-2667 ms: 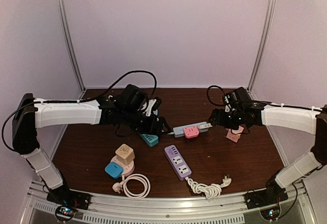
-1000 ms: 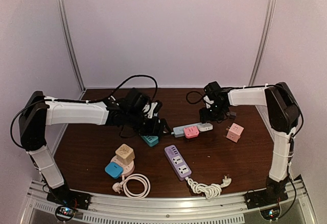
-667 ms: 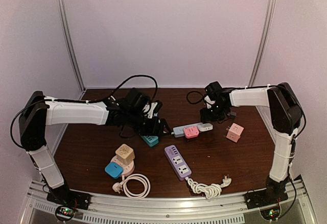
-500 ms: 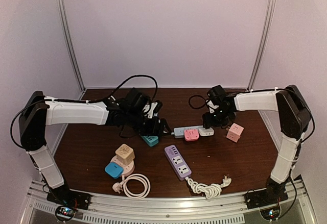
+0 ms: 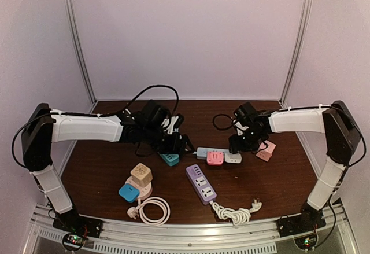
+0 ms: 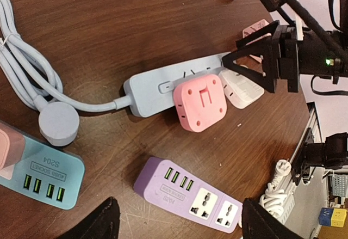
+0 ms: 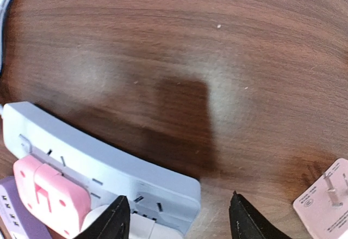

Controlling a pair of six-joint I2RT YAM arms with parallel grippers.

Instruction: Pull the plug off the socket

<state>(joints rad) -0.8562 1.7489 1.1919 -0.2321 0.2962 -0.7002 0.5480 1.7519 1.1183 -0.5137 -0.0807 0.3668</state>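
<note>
While left gripper (image 6: 179, 217) gapes | right gripper (image 7: 176, 209) gapes over white plug (image 7: 142, 230); open table (image 7: 228, 48) beyond

"S204" is printed on the teal power strip (image 6: 38, 176).

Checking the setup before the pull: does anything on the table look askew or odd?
The white adapter sits skewed at the grey power strip's free end, angled off its line, beside the pink adapter. Whether its pins are still in the socket cannot be told.
</note>
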